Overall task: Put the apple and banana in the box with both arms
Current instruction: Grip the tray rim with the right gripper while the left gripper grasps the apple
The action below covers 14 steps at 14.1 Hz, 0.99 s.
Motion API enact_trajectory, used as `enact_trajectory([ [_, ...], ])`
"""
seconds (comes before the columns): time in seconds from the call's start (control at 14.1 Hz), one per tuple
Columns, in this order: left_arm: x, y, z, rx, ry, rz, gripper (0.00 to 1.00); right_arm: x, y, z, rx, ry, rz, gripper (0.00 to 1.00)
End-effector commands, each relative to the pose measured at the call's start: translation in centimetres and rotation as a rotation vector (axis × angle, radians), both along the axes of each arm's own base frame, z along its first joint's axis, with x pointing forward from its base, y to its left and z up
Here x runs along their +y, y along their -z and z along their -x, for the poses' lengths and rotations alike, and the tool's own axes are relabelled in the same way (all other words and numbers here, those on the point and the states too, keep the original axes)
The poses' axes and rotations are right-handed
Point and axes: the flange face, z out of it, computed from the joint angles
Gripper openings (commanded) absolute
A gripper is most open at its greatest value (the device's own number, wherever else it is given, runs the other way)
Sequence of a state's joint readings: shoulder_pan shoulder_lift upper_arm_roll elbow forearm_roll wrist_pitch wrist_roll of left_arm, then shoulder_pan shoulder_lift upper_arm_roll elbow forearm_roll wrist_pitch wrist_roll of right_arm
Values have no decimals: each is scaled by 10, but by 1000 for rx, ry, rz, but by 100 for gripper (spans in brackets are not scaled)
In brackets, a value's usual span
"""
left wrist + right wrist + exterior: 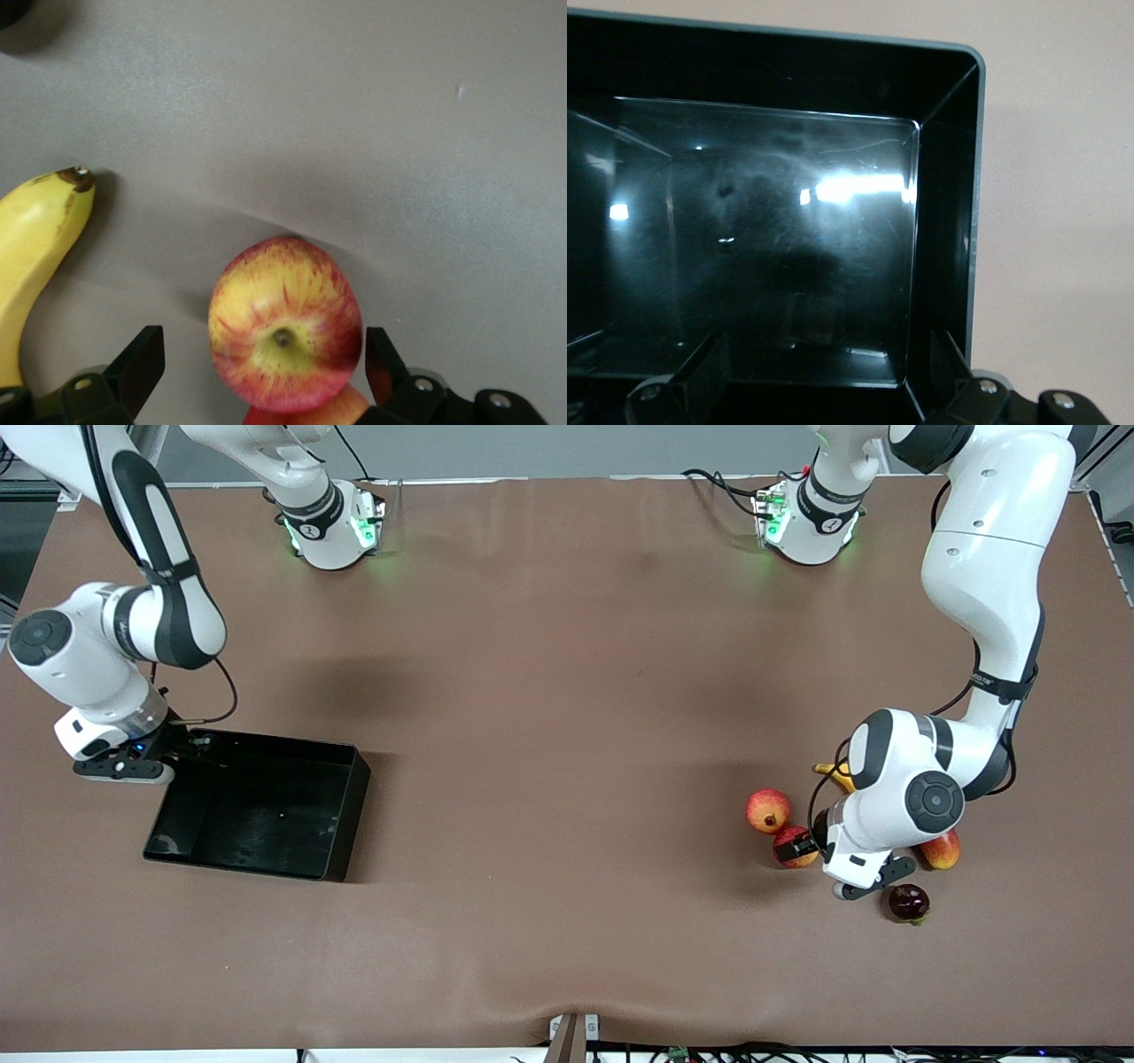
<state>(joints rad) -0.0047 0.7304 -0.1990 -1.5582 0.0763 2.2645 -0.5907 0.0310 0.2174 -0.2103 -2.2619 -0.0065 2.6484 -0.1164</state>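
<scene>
The right gripper (pixel 124 766) hangs with fingers spread over the rim of the shallow glossy black plastic box (pixel 341 815), at the right arm's end; it is moving. At the left arm's end, the left gripper (pixel 264 372) straddles the small round red-and-yellow streaked apple (pixel 285 335), fingers spread, nothing clenched, beside the long curved yellow banana (pixel 31 257). I judge it should sink until the pads flank the apple's widest part, then squeeze centred so it cannot roll out.

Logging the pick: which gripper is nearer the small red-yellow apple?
Left. The left gripper straddles the apple, fingers open; the right gripper hovers over the black box's corner.
</scene>
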Motion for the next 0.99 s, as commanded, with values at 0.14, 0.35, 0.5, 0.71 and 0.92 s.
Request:
enact_trajectory([
  [0.14,-5,13,-7,-45,-14,-1,100,-17,2,-17,-21,11,26,100],
  [0.35,-5,17,-7,-46,-12,1,74,-29,8,-18,-13,12,33,100],
  [0.5,-4,16,-7,-48,-4,1,23,-36,14,-20,-4,-14,38,100],
  [0.71,-2,4,-10,-64,-2,-1,0,-47,25,-24,7,-25,30,100],
  [0.92,5,-15,-13,-77,11,-6,0,-60,44,-28,10,-35,-24,100],
])
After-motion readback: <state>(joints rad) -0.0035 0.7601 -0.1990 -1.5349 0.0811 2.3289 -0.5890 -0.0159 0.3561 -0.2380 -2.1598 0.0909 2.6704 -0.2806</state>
